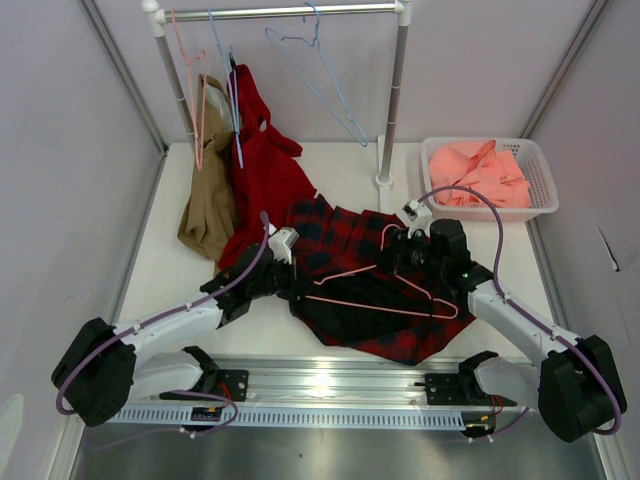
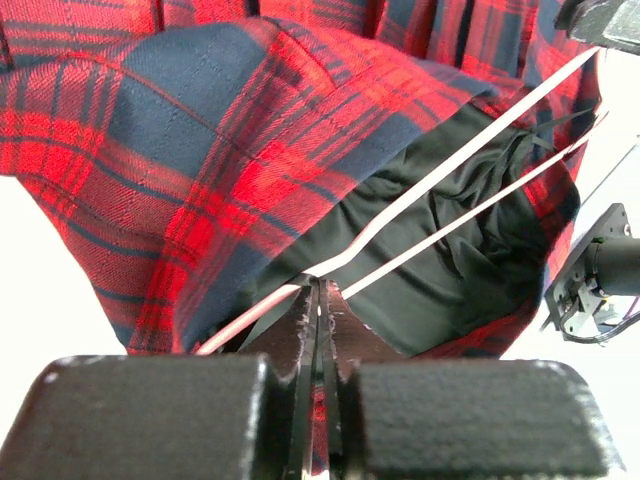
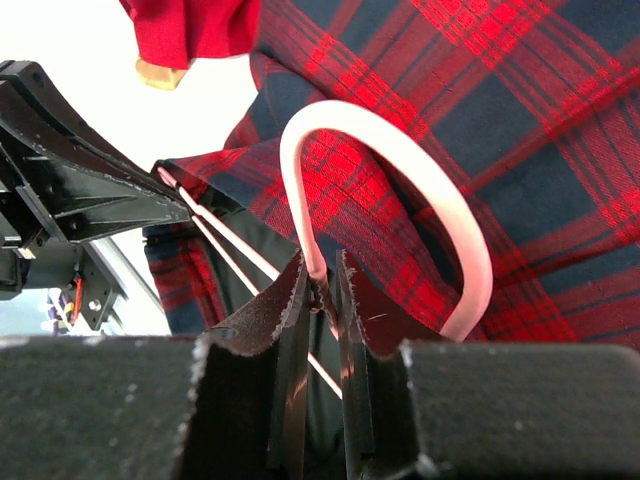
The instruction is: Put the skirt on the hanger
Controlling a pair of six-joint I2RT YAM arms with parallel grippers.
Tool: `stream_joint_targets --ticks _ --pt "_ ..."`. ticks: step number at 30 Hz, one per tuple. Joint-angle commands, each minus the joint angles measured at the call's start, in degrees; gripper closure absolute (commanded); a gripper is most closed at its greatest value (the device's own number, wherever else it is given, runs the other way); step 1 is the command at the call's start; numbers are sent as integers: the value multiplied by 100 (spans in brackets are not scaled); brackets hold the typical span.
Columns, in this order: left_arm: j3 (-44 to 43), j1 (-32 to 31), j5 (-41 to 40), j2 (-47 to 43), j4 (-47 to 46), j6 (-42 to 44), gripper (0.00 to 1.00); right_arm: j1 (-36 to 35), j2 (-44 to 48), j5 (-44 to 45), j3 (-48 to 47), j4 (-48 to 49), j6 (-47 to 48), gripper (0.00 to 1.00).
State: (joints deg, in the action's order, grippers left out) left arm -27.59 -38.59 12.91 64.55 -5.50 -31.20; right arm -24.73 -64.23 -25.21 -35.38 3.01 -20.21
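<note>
The red and navy plaid skirt (image 1: pixel 365 250) lies crumpled mid-table, its black lining (image 2: pixel 450 280) showing at the opening. The pink hanger (image 1: pixel 380 307) lies across it, hook toward the right arm. My left gripper (image 1: pixel 293 288) is shut on the hanger's left corner (image 2: pixel 320 285); its two thin arms (image 2: pixel 450 140) run away over the lining. My right gripper (image 1: pixel 397 255) is shut on the hanger's neck (image 3: pixel 318 268), just below the curved hook (image 3: pixel 400 160), which lies over the plaid cloth (image 3: pixel 500 120).
A clothes rail (image 1: pixel 280 12) stands at the back with light-blue hangers (image 1: pixel 320 70), another pink hanger (image 1: pixel 188 70), a solid-red garment (image 1: pixel 262 160) and a tan garment (image 1: pixel 208 200). A white basket (image 1: pixel 540 160) at the right holds salmon cloth (image 1: pixel 480 172).
</note>
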Motion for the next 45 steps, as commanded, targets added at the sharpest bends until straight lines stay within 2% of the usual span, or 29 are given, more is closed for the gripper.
stream_joint_targets --ticks 1,8,15,21,29,45 --pt "-326 9 142 -285 -31 202 92 -120 130 -177 -294 358 -229 100" --pt "-387 9 19 -523 259 272 84 -146 209 -28 -382 306 -229 100" --pt "-413 9 -279 -848 488 299 64 -146 261 -72 -470 262 -221 100" --pt "-405 9 -490 -1032 506 281 59 -120 349 -124 -444 262 -264 100" --pt "-431 1 -1044 -1375 1033 246 58 -85 393 -238 -303 525 -423 100" --pt "-615 9 -596 -1217 1016 431 59 -278 121 -204 -233 956 -642 100"
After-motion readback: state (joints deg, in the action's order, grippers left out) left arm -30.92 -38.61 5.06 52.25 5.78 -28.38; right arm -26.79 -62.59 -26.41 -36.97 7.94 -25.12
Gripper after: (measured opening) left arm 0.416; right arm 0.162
